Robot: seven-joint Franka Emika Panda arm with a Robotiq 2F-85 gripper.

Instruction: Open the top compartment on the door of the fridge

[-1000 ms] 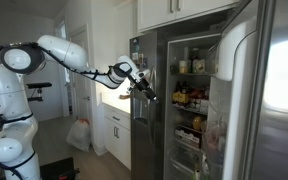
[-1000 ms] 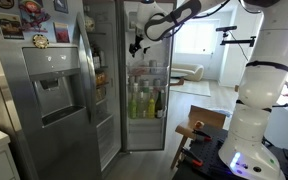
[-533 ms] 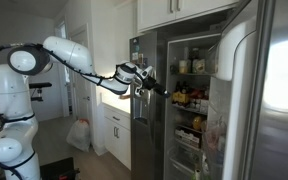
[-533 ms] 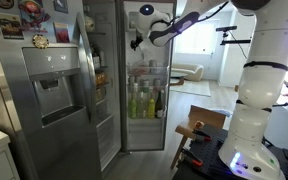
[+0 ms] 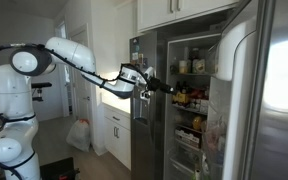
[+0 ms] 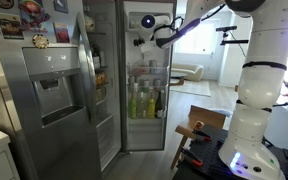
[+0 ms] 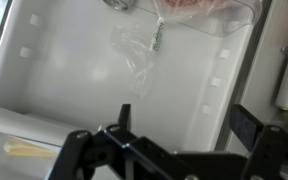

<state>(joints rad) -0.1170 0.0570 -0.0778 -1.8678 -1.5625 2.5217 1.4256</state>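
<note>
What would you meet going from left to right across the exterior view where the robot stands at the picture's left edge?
robot base → white bag → gripper → bottles → top compartment → door

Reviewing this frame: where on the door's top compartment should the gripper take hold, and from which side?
Probably the lower edge of the bulging cover on the top compartment, coming from the inner-lining side of the door and hooking in underneath. The rounded, glossy front gives no flat faces to pinch. The gripper hangs open near the shelves, apart from it.
</note>
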